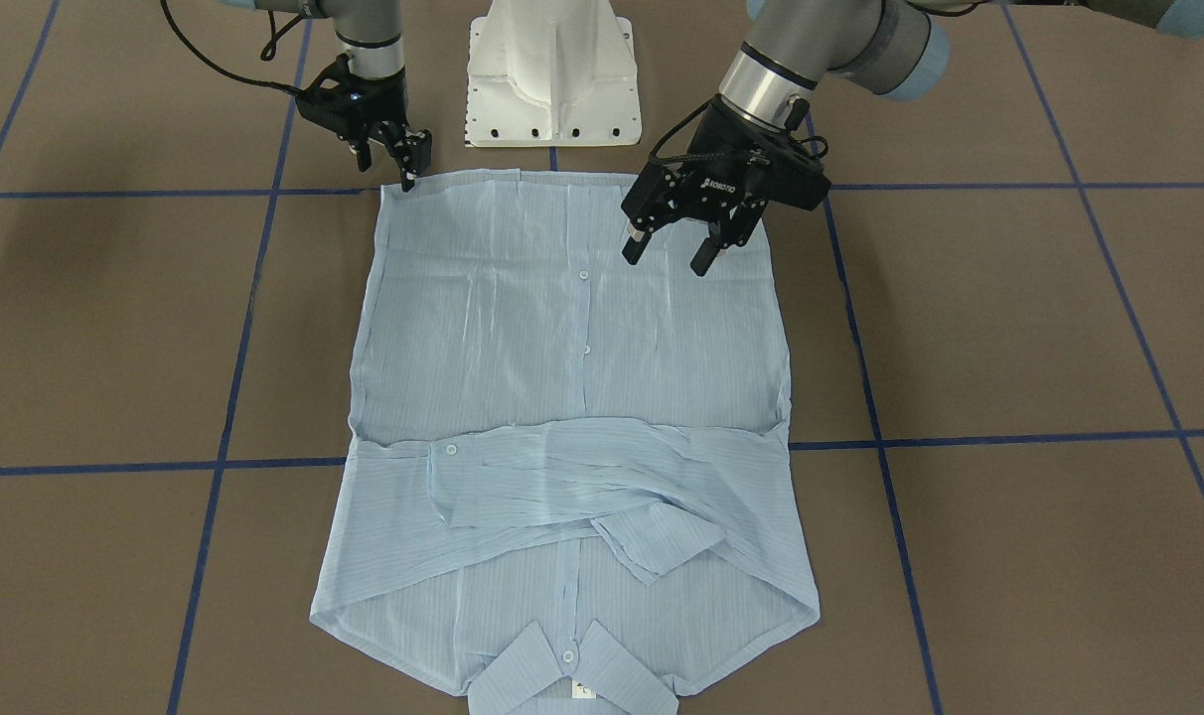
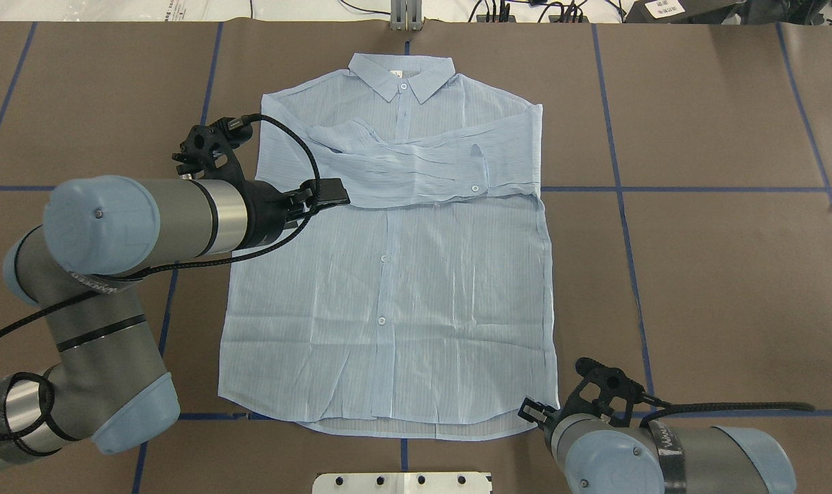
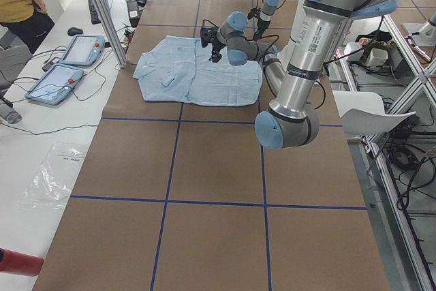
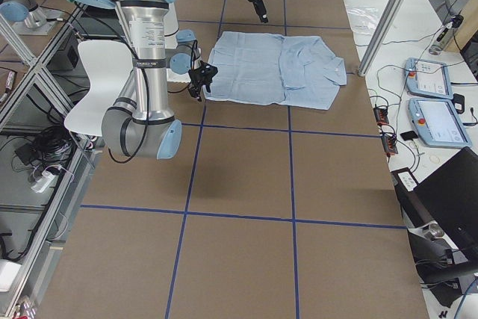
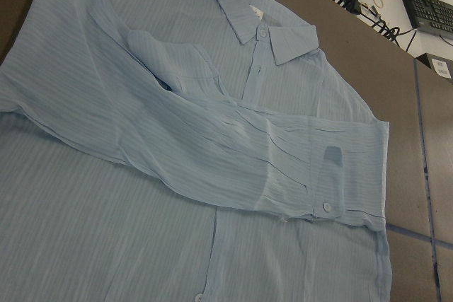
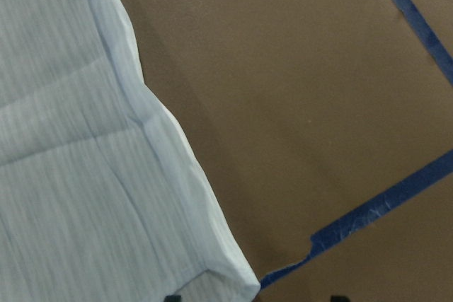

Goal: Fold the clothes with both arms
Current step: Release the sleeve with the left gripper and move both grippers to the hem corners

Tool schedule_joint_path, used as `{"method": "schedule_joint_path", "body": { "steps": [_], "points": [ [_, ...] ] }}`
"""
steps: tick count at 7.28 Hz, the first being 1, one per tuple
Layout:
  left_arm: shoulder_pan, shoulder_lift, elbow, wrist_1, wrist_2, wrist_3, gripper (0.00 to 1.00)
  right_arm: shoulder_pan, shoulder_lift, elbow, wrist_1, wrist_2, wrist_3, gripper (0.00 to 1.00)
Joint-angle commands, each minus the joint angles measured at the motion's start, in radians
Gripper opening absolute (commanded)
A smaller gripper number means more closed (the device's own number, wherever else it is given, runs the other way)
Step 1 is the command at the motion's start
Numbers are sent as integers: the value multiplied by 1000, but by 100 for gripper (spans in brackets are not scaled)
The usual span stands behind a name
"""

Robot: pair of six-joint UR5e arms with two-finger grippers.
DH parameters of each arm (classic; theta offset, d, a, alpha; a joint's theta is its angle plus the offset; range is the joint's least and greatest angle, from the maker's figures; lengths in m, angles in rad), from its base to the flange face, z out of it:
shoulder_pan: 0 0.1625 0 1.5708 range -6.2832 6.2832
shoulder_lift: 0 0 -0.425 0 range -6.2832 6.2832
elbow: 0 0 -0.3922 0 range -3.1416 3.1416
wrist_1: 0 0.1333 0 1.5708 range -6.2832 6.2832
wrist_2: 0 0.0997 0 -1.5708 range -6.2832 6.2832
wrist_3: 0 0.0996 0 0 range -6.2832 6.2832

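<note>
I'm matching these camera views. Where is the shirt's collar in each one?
Front-facing: collar bottom centre.
Overhead: top centre.
Left side: left end of the shirt.
Right side: shirt's right end.
Left wrist: top centre.
Right wrist: not in it.
Landmark: folded sleeve across the chest beside it.

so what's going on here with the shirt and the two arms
A light blue shirt lies flat and buttoned on the table, with its sleeves already folded across the chest. The right gripper is open and down at the hem corner on its side. The left gripper is open too, held above the shirt nearer the other side. Neither has hold of the fabric, so the body is not yet folded.
</note>
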Motion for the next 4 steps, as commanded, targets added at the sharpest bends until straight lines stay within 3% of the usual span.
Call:
{"method": "schedule_joint_path", "body": {
  "steps": [1, 4],
  "points": [
    [0, 1, 0, 0, 2, 0, 100, -1, 0, -1, 2, -24, -7, 73],
    [2, 1, 0, 0, 2, 0, 100, -4, 4, -5, 2, -47, -7, 69]
  ]
}}
